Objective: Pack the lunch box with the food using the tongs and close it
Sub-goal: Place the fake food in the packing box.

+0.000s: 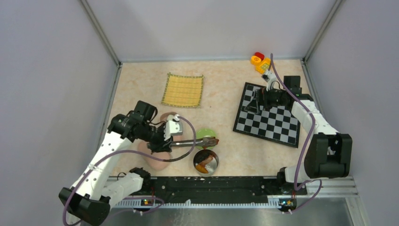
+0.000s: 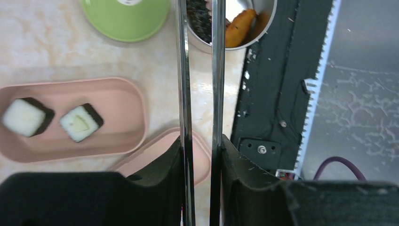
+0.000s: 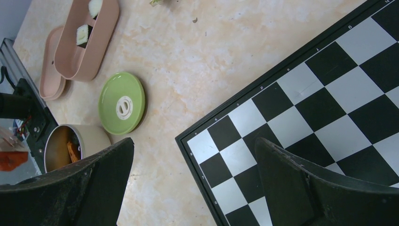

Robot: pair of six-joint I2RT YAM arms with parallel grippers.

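Note:
My left gripper (image 2: 201, 147) (image 1: 162, 141) is shut on the tongs (image 2: 184, 70) (image 1: 188, 143), one black finger (image 2: 175, 157) pressed against each silver arm. The arms stay slightly apart and reach over the green lid beside the metal bowl (image 2: 263, 19) (image 1: 214, 165), which holds a black piece and an orange piece (image 2: 240, 26). A brownish bit shows at the tong tips in the top view; whether it is gripped I cannot tell. The pink lunch box (image 2: 117, 94) (image 3: 106, 28) holds two sushi rolls (image 2: 81, 122) (image 2: 26, 117). Its pink lid (image 2: 155, 155) (image 1: 157, 161) lies below my left gripper. My right gripper (image 3: 195, 155) (image 1: 258, 101) hangs open over the chessboard's edge.
A green round lid (image 2: 124, 16) (image 1: 205, 133) (image 3: 121, 102) lies beside the bowl. The chessboard (image 1: 268, 120) (image 3: 329, 94) sits at the right, a yellow mat (image 1: 183, 90) at the back, toy blocks (image 1: 260, 61) in the far right corner. A black rail (image 1: 207, 183) runs along the near edge.

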